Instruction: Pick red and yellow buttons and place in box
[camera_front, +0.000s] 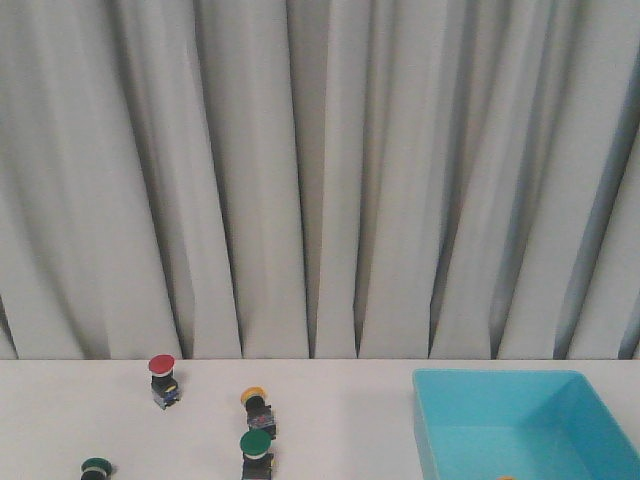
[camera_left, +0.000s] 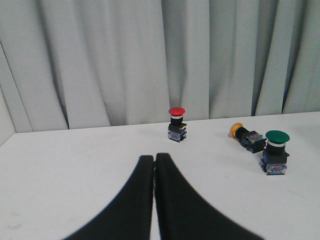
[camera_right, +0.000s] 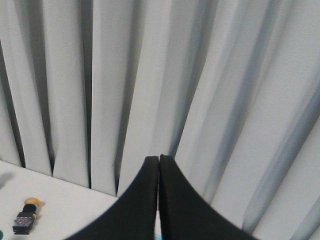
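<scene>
The left gripper (camera_left: 154, 159) has its two black fingers pressed together, tips touching, nothing between them. The right gripper (camera_right: 159, 160) shows the same pose, its jaws closed tip to tip and empty. Neither arm appears in the front view.

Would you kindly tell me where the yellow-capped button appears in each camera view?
Front view: yellow button low, left of centre, just behind the green button.
Left wrist view: lying on its side at right, beside the green button.
Right wrist view: lower left corner.
Shared landmark: the grey curtain behind the table.
</scene>
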